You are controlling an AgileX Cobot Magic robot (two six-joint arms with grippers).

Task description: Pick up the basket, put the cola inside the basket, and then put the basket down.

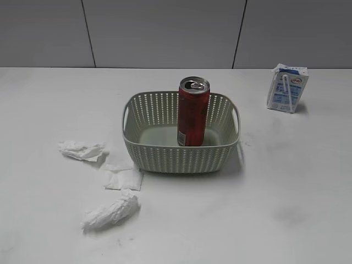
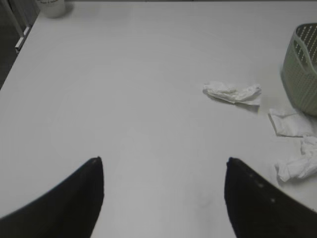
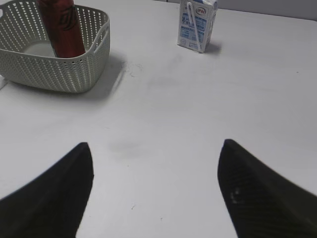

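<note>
The pale green basket [image 1: 165, 157] rests on the white table at the middle of the exterior view. The red cola can [image 1: 192, 113] stands upright inside it, toward the right half. The basket also shows in the right wrist view [image 3: 74, 74] with the cola [image 3: 64, 27] in it, and its edge shows in the left wrist view [image 2: 299, 69]. My left gripper [image 2: 164, 166] is open and empty over bare table, left of the basket. My right gripper [image 3: 156, 148] is open and empty over bare table, right of the basket. Neither gripper shows in the exterior view.
A blue-and-white drink carton [image 1: 287, 88] stands at the back right, also in the right wrist view [image 3: 196, 25]. Crumpled white tissues [image 1: 82, 150] [image 1: 124, 179] [image 1: 110, 213] lie left and front-left of the basket. A white cup [image 2: 52, 7] stands at the far corner.
</note>
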